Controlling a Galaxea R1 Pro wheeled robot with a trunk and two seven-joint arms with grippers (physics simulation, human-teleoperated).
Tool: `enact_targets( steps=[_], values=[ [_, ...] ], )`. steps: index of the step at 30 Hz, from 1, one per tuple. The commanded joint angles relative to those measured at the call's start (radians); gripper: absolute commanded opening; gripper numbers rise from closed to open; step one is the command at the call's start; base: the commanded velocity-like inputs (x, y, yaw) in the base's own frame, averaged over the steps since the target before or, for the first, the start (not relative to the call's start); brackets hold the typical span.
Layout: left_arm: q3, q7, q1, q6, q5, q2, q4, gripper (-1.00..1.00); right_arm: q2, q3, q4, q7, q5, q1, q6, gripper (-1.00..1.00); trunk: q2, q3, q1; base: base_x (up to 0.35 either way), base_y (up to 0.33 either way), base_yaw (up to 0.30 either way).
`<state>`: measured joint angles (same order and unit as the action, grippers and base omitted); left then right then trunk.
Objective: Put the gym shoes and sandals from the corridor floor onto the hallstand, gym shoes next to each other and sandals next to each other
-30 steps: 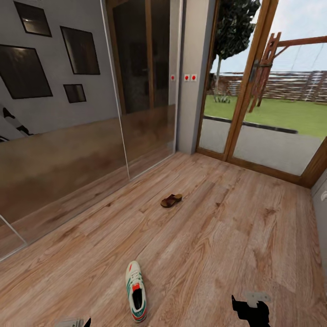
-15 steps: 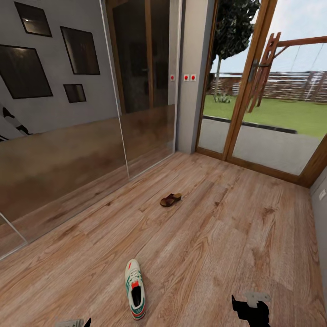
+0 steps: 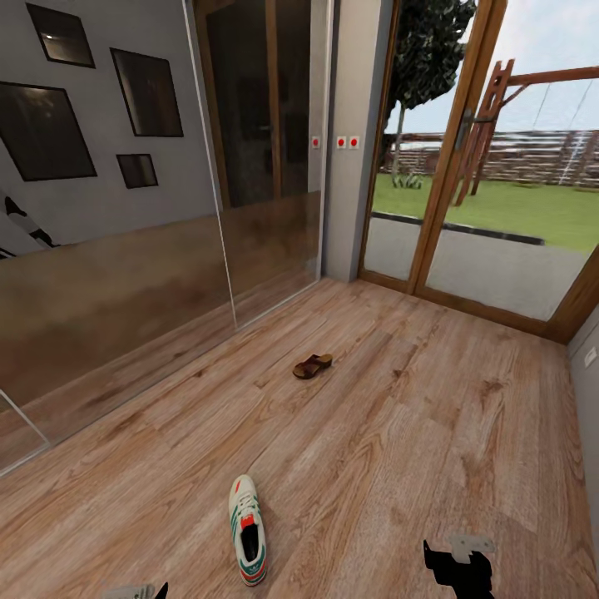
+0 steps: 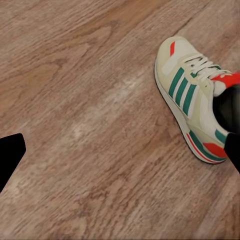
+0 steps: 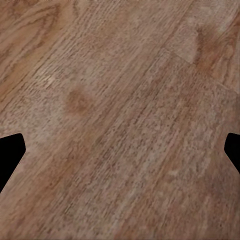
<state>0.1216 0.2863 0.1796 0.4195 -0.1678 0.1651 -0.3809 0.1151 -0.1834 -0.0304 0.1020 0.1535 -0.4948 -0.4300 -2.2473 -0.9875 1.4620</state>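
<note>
one gym shoe [image 3: 249, 532] lying on the corridor floor [image 3: 399, 433] | sandal [image 3: 313, 366] farther off | left tool [image 4: 120, 150] spread, nothing held | right tool [image 5: 120, 150] spread too

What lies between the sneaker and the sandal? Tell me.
Nothing: in the head view, only bare wood floor runs from the sneaker to the sandal.

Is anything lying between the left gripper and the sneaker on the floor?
Nothing visible. In the left wrist view the left gripper is open over bare floor, with the sneaker just beside one fingertip. In the head view the sneaker lies alone on the planks; the sandal sits well beyond it.
</note>
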Motion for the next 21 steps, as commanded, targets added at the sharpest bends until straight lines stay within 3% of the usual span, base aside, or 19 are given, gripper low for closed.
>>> enact_targets(
  steps=[1, 5, 10, 21],
  values=[
    [0.003, 0.009, 0.001, -0.003, -0.009, -0.001, -0.001, 1.0, 0.0, -0.007, 0.001, 0.004, 0.011, -0.001, -0.003, 1.0, 0.0, -0.001, 0.0, 0.0, 0.0, 0.0],
    [0.001, 0.005, 0.017, -0.019, -0.007, -0.027, -0.004, 1.0, -0.001, -0.006, -0.001, 0.003, 0.011, -0.001, -0.002, 1.0, 0.0, -0.001, 0.0, 0.0, 0.0, 0.0],
    [-0.002, -0.041, 0.078, -0.074, 0.002, -0.065, 0.0, 1.0, -0.001, -0.005, -0.034, 0.001, 0.011, -0.001, -0.002, 1.0, 0.0, -0.001, 0.0, 0.0, 0.0, 0.0],
    [-0.003, -0.196, 0.237, -0.31, 0.044, -0.118, -0.006, 1.0, -0.003, 0.008, -0.301, -0.041, 0.011, -0.001, 0.021, 1.0, 0.0, -0.001, 0.0, 0.0, 0.0, 0.0]
  ],
)
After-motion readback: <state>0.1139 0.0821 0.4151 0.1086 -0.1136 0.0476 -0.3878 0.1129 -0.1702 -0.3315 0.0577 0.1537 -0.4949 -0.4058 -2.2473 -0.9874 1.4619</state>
